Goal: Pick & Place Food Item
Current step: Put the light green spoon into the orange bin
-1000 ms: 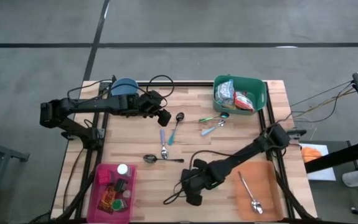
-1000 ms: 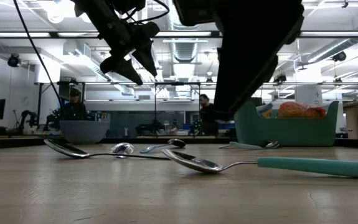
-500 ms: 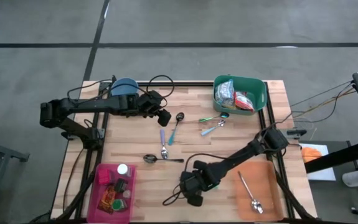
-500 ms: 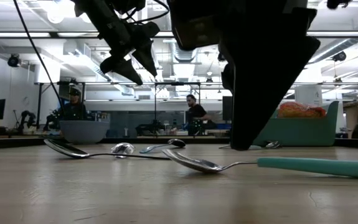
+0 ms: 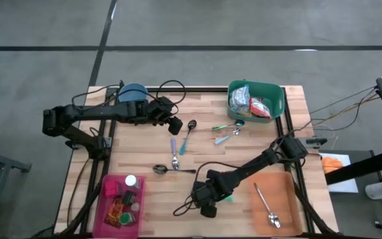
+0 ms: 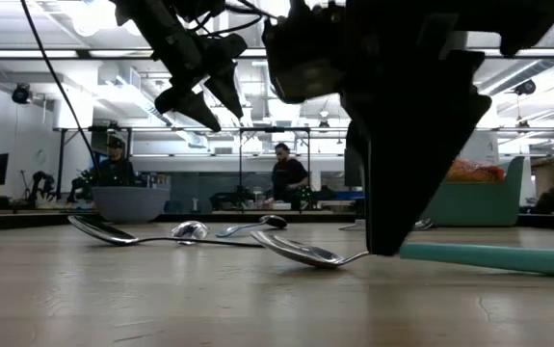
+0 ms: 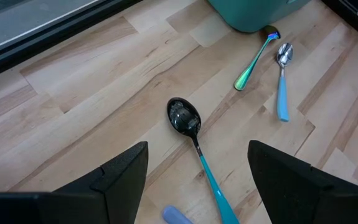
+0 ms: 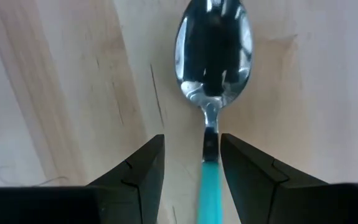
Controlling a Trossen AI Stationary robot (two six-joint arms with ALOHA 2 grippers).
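1. The right gripper was low over the near middle of the wooden table, its fingers parted and straddling the neck of a teal-handled spoon; whether the pads touched the handle could not be told, and the spoon lay flat on the wood in the low view.
2. The left gripper hovered above the table's far left part, fingers spread wide and empty, over a black-bowled spoon with a teal handle.
3. The food items, crinkled packets, sat in the green bin at the far right corner; no wording on the packets could be read.
4. Just beside the bin lay two spoons, one iridescent green and one with a light blue handle.
5. A pink tray at the near left corner held small packets and a white-capped bottle; their labels were too small to read.
6. A blue-grey bowl stood at the far left edge, behind the left arm.
7. An orange mat at the near right carried a plain metal spoon.
8. Two more spoons lay mid-table: one with a lilac handle, one all dark metal.
9. In the low view a person stood in the room beyond the table.
10. No brand or writing was legible anywhere.
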